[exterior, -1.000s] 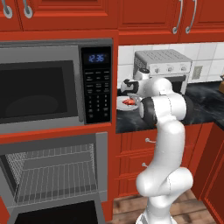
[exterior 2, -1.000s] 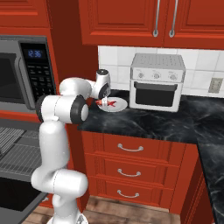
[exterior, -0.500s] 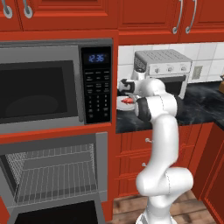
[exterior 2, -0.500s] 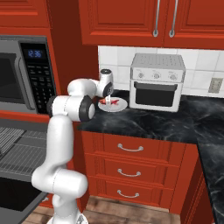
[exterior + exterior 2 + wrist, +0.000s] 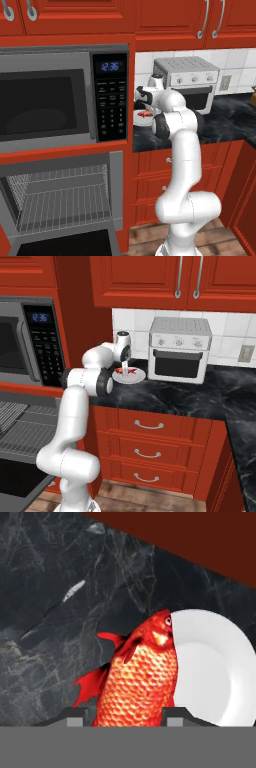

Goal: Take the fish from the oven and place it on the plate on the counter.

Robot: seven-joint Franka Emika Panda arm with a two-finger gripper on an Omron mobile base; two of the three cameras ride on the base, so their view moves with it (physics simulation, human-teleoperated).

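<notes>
- While your jaws (image 5: 128, 717) sit clamped on the fish (image 5: 140, 672), judge the drop from the hand view.
- Beyond the tips, its head just overlaps the plate (image 5: 215, 667) rim; most of the body hangs over bare counter (image 5: 55, 602).
- Shift toward the plate's middle, lower, then release gently.

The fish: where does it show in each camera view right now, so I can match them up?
Left base view: fish, centre, right of the microwave.
Right base view: fish, centre, under the claw.
Hand view: fish, lower centre, between the fingertips.
Shared landmark: the plate.
</notes>
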